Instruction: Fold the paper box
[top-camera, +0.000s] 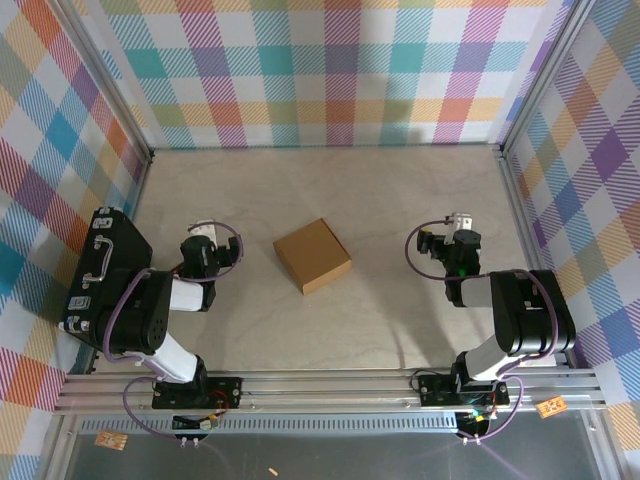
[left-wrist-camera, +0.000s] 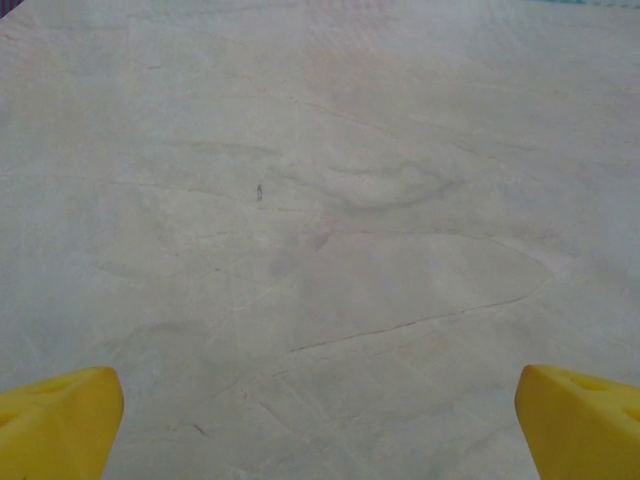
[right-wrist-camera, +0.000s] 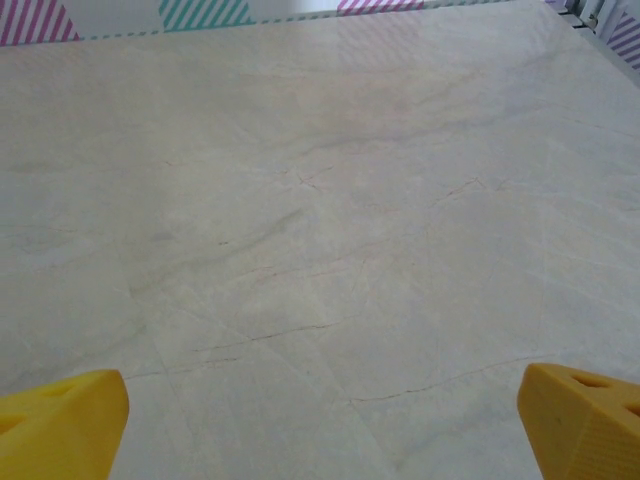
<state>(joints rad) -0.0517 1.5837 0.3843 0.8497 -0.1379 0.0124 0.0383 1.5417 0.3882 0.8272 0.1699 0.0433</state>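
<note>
The paper box (top-camera: 312, 255) lies in the middle of the table as a small closed square of plain brown cardboard, turned a little askew. My left gripper (top-camera: 203, 238) is drawn back to the box's left, apart from it; in the left wrist view the left gripper (left-wrist-camera: 320, 425) is open, yellow fingertips (left-wrist-camera: 55, 420) wide apart over bare table. To the box's right, also clear of it, sits my right gripper (top-camera: 456, 232). The right wrist view has the right gripper (right-wrist-camera: 320, 425) open too, nothing between its yellow fingertips (right-wrist-camera: 585, 420).
A black hard case (top-camera: 100, 270) with a handle leans at the left edge beside the left arm. Plaid walls (top-camera: 330, 70) close off the back and both sides. A metal rail (top-camera: 330, 385) runs along the near edge.
</note>
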